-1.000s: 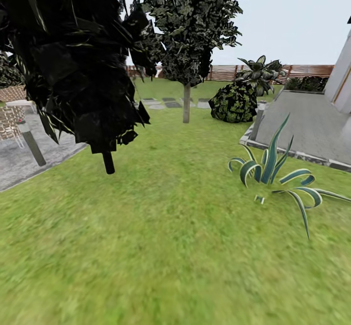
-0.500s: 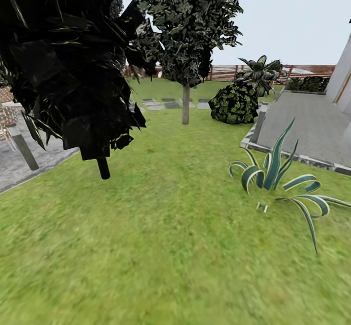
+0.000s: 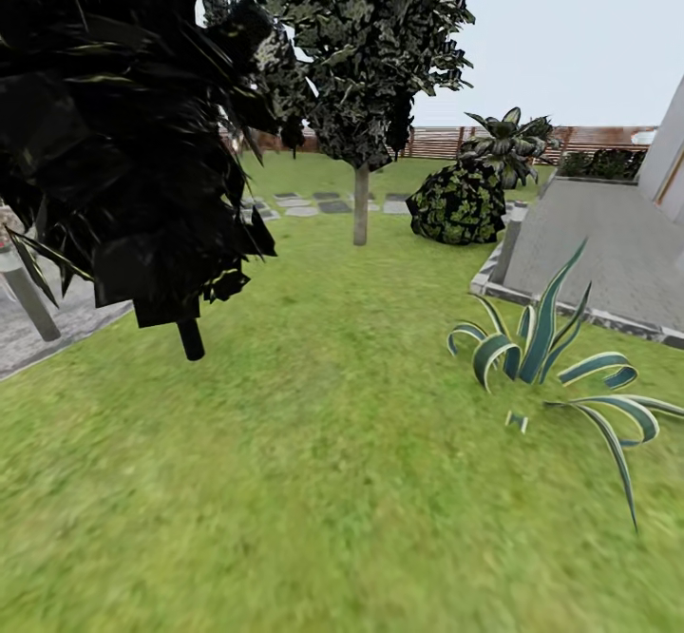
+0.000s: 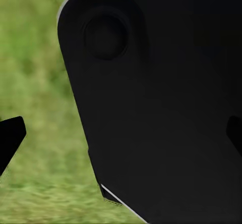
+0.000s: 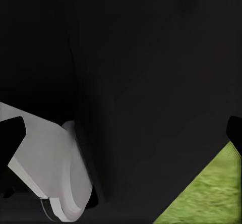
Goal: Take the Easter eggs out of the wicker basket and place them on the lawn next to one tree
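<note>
The lawn [image 3: 342,481] spreads wide and flat, mottled green, from the near foreground back toward the fence. On it, well back and near the middle of the head view, stands the tree [image 3: 361,63]: a smooth pale grey trunk, upright, under a dense crown of dark green, pale-speckled leaves (its foot meets the grass beside grey stepping stones). The garden [image 3: 456,143] ends at brown horizontal slats.

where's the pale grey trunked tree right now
In the head view the tree stands on the lawn ahead, near centre, between the black-trunked tree at left and the round bush at right.
</note>
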`<state>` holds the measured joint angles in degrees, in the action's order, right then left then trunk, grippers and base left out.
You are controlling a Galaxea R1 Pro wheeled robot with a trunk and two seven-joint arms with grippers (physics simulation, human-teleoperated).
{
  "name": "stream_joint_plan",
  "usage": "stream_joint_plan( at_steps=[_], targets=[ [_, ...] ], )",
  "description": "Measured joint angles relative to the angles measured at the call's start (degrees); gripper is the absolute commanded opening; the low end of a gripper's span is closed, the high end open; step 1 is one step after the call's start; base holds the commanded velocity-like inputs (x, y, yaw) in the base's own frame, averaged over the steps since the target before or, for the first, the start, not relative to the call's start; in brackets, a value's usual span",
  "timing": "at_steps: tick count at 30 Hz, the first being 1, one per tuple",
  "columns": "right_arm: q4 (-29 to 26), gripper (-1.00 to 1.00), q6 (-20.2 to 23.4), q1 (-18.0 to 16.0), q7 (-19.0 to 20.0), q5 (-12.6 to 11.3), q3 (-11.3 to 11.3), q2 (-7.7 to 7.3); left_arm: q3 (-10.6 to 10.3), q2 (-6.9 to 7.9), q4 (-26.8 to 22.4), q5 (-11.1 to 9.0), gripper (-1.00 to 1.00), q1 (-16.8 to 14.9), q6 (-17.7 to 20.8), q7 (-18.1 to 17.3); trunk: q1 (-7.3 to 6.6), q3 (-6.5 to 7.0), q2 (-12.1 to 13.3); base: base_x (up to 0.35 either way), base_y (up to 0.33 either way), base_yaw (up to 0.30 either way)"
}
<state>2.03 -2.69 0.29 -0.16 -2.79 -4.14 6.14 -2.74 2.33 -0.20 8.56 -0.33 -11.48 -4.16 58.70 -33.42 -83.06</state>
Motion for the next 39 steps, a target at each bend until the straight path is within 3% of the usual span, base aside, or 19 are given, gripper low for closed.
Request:
stream_joint_plan(
  at_steps=[39],
  targets=[
    [-0.8, 1.00, -2.9, 0.0, 0.0, 0.1, 0.0, -0.27, 0.2, 0.02, 0.0, -0.3, 1.00, 0.0, -1.1, 0.1, 0.00, 0.00, 0.0, 0.320, -0.041, 0.000]
  ],
)
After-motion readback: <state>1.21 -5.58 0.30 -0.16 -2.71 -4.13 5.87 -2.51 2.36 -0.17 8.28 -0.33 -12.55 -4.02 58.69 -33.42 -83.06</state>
